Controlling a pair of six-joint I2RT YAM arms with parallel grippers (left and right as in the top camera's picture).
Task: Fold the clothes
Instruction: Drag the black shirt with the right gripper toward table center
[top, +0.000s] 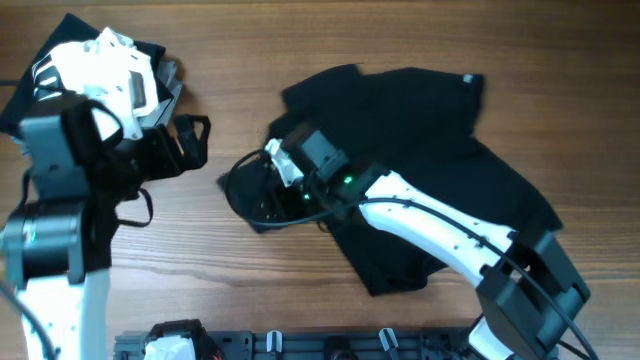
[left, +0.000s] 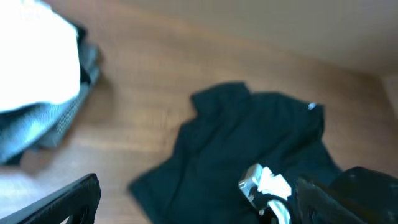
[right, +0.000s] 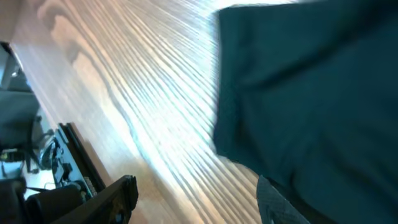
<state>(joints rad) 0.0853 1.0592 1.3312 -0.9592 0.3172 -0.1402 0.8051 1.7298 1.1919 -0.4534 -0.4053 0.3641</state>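
Shows a black T-shirt (top: 420, 130) lying rumpled on the wooden counter (top: 300, 40), right of centre, with a small white tag (top: 467, 80) at its far edge. Finds the right jaws spread apart and low at the shirt's left hem, half over cloth and half over bare wood, gripping nothing. Finds the left jaws released as well, hovering above bare wood between the shirt and a white-and-grey cloth pile (left: 37, 74) at the far left.

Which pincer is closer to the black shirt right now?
Right. The right pincer is at the edge of the shirt; the left pincer hangs apart from it, over bare table.
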